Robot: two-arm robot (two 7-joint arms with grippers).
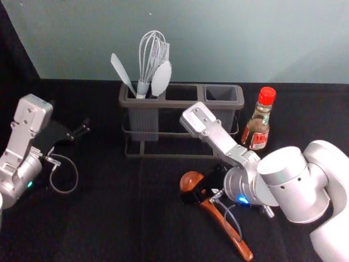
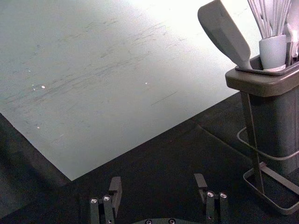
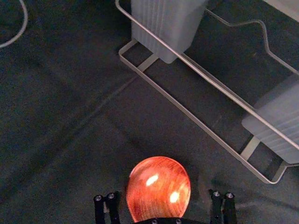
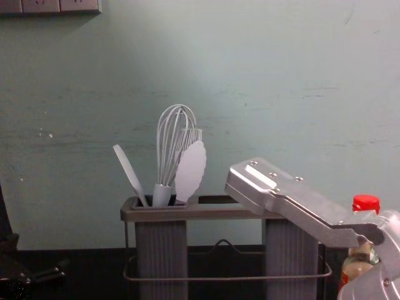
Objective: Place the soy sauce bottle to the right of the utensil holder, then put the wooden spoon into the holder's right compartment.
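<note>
The wooden spoon (image 1: pixel 230 233) lies on the table in front of the utensil holder (image 1: pixel 163 155), bowl toward the holder. My right gripper (image 1: pixel 197 191) is low over the spoon near its bowl. In the right wrist view that gripper (image 3: pixel 164 194) is open, with the spoon bowl (image 3: pixel 159 186) between its fingers, not gripped. The soy sauce bottle (image 1: pixel 257 128) stands upright just right of the holder, partly behind the right arm in the chest view. My left gripper (image 1: pixel 82 130) is at the left; its wrist view shows this gripper (image 2: pixel 158 178) open and empty.
A whisk (image 4: pixel 167 150) and white utensils stand in the holder's left compartment. The right compartment (image 1: pixel 221 94) holds no utensil. A pale wall (image 1: pixel 229 38) rises behind the table (image 1: pixel 109 218). The right forearm stretches across the front right.
</note>
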